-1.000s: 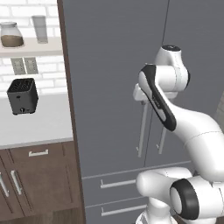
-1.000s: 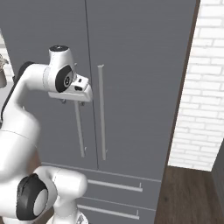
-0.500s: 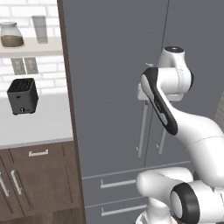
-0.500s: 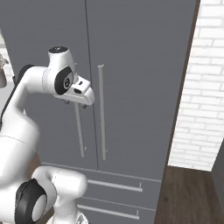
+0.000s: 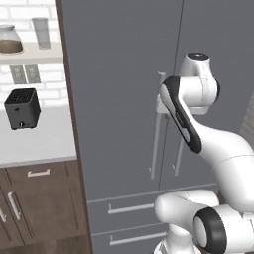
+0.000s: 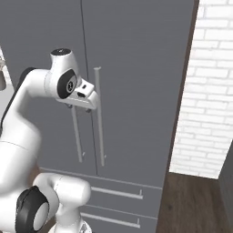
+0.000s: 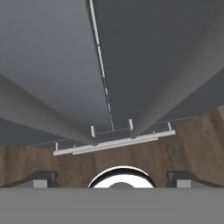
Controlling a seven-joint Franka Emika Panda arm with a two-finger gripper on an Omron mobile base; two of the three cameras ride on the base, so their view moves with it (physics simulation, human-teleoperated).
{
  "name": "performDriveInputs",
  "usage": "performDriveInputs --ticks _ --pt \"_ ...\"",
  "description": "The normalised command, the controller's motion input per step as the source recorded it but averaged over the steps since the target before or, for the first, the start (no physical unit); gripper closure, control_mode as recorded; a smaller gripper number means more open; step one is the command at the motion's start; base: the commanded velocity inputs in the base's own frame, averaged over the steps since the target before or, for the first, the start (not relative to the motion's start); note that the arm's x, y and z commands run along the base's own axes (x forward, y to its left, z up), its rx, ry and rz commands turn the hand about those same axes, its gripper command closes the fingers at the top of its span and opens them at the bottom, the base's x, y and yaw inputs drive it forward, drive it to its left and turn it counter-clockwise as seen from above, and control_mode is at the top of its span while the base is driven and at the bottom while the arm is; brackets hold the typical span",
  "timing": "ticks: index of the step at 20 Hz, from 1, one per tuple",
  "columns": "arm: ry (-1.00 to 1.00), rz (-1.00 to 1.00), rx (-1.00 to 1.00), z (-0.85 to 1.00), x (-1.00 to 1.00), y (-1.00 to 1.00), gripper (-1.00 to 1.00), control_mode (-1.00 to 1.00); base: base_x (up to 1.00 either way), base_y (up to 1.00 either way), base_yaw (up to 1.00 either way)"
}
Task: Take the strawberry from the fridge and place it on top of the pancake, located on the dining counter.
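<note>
Gripper (image 6: 83,108) sits up against the front of the fridge (image 6: 136,68), level with the upper part of the two long door handles, its jaws spread wide with nothing between them. From the hand view the two dark fingertips (image 7: 41,178) stand far apart at the bottom edge, and the hand looks down along the closed doors toward the floor.

Directly ahead of the gripper, both fridge doors are shut, the seam between them running straight down. Left door handle (image 5: 157,124) lies right at the gripper, though contact cannot be made out; the right door handle (image 6: 98,116) is just beside it on the other side of the seam. Below the gripper are two drawers with horizontal bar handles (image 6: 116,193), and under them a brown wood floor (image 6: 191,205).

Well off to the gripper's left stands a white wall counter (image 5: 34,141) over brown cabinets (image 5: 39,208), with a black toaster (image 5: 22,108) on it. Higher up, a shelf (image 5: 30,52) carries a jar (image 5: 10,39) and a glass (image 5: 41,32). To the gripper's right rises a white brick wall (image 6: 207,86).
</note>
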Motion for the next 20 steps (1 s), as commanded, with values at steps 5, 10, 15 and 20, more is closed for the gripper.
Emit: performDriveInputs --ticks 5,10,15,20 --pt "0.0 0.0 0.0 0.0 0.0 0.0 -1.0 1.0 -0.32 -0.02 0.05" --pt "0.0 0.0 0.0 0.0 0.0 0.0 -1.0 1.0 -0.46 0.0 -0.01" --pt "0.0 0.0 0.0 0.0 0.0 0.0 -1.0 1.0 -0.47 0.0 -0.03" --pt "0.0 0.0 0.0 0.0 0.0 0.0 -1.0 1.0 -0.48 0.0 -0.09"
